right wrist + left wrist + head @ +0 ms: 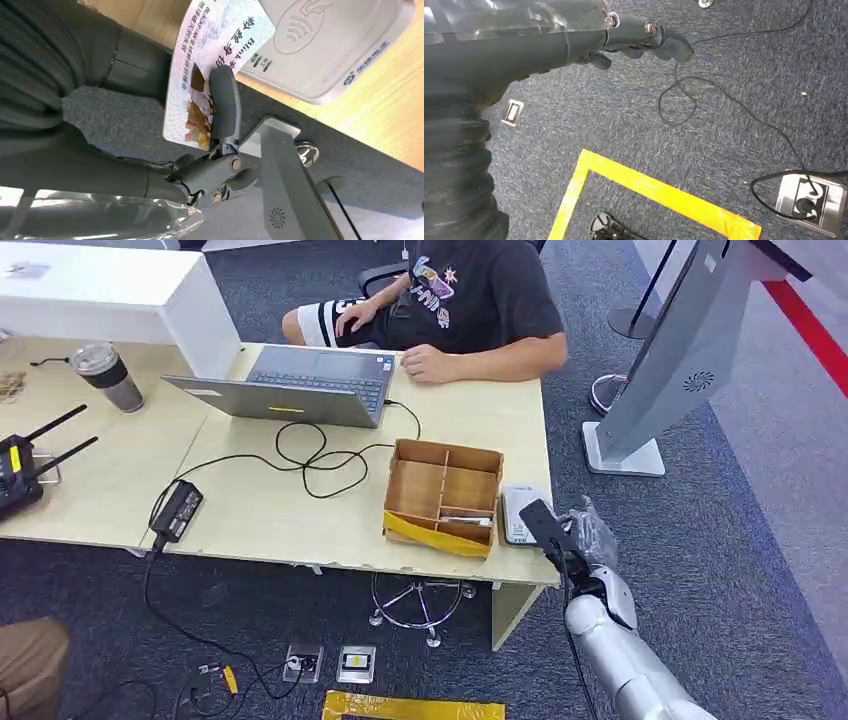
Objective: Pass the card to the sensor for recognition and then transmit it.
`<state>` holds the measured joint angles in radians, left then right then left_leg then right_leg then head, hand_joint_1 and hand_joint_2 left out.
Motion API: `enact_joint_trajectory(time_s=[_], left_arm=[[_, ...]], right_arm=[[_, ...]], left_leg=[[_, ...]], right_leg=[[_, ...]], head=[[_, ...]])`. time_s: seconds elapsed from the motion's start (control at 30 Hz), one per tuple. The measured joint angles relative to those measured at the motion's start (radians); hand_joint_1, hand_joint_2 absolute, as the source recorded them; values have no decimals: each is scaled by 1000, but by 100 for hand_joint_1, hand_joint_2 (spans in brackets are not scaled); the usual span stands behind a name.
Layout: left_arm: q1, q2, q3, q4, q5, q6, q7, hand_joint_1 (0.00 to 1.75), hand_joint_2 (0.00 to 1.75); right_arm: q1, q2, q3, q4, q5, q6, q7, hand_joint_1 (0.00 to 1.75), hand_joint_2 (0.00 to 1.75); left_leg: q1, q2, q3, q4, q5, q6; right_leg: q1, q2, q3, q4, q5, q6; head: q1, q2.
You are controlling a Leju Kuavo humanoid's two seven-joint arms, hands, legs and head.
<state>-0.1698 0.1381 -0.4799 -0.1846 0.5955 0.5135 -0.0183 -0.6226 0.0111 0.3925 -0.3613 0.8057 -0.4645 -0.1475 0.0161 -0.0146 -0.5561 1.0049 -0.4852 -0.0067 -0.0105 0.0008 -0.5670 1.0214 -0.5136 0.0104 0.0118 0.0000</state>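
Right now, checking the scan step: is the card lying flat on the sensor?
No, the right hand holds the card at the sensor.

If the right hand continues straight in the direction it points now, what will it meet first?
Probably the white card reader at the table edge. The right hand holds the card pointing toward it, and the card's far end seems to overlap it already; depth is unclear.

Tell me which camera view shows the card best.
The right wrist view: the card is close up, printed face legible, pinched by the right robot hand beside the white sensor. In the head view the card cannot be made out. The left wrist view looks at carpet.
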Motion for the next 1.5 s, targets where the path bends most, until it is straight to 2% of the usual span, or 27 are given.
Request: enact_joint_trajectory(time_s=[0.1, 0.23, 0.3, 0.37, 0.6, 0.73, 0.87, 1.03, 1.23, 1.37, 1.5], left_arm=[[0, 2, 0, 0, 0, 0, 0, 0, 175], [0, 3, -2, 0, 1, 0, 0, 0, 175], [0, 3, -6, 0, 2, 3, 0, 0, 175], [0, 3, -7, 0, 2, 5, 0, 0, 175], [1, 3, -16, 0, 16, 10, 0, 0, 175], [3, 1, -17, 0, 23, 11, 0, 0, 175], [2, 1, -17, 0, 27, 10, 0, 0, 175], [-3, -3, -20, 0, 18, 8, 1, 0, 175], [-15, -9, -24, 0, 12, 8, 11, 0, 175], [-22, -12, -25, 0, 12, 7, 15, 0, 175], [-37, -16, -25, -2, 20, 9, 18, 0, 175]], right_arm=[[-4, 0, -2, 0, -37, -39, -49, 175, 175], [-44, -4, -31, -30, -138, -115, -179, 175, 175], [-84, -13, -54, -93, -199, -136, -223, 175, 175], [-113, -26, -75, -181, -222, -139, -216, 175, 175], [-162, -64, -124, -549, -216, -120, -132, 175, 175], [-167, -75, -148, -682, -243, -112, -126, 175, 175], [-173, -77, -152, -758, -256, -70, -146, 175, 175], [-221, -63, -146, -775, -211, -28, -168, 175, 175], [-279, -39, -138, -764, -175, -17, -186, 175, 175], [-357, -17, -105, -711, 6, -16, -206, 175, 175], [-494, 32, -63, -581, 129, -1, -200, 175, 175]], left_leg=[[0, 0, 0, 0, 0, 0], [-1, 0, -1, 0, 0, 0], [-1, 0, 0, 0, 0, 0], [-1, 0, 0, 0, 0, 0], [-1, 0, 0, 0, 0, 0], [-1, 0, 0, 0, 0, 0], [-1, 0, 0, 0, 0, 0], [-1, 0, 0, 0, 0, 0], [-1, 0, -1, 0, 0, 0], [-1, 0, -3, 0, 0, 0], [-1, -1, -3, 0, 1, 0]], right_leg=[[0, 0, 0, 0, 0, 0], [-1, 0, 0, 0, 1, 0], [-1, 0, 0, 0, 1, 0], [-1, 0, 0, 0, 1, 0], [-1, 0, 0, 0, 1, 0], [-1, 0, 0, 0, 1, 0], [-1, 0, 0, 0, 1, 0], [-1, 0, 0, 0, 1, 0], [-1, 0, 1, 1, 1, 0], [-1, 0, -1, 1, 1, 0], [-1, -2, -1, 1, 1, 0]], head=[[0, 0], [0, 0], [0, 0], [0, 0], [0, 0], [0, 0], [0, 0], [0, 0], [0, 0], [0, 0], [0, 0]])
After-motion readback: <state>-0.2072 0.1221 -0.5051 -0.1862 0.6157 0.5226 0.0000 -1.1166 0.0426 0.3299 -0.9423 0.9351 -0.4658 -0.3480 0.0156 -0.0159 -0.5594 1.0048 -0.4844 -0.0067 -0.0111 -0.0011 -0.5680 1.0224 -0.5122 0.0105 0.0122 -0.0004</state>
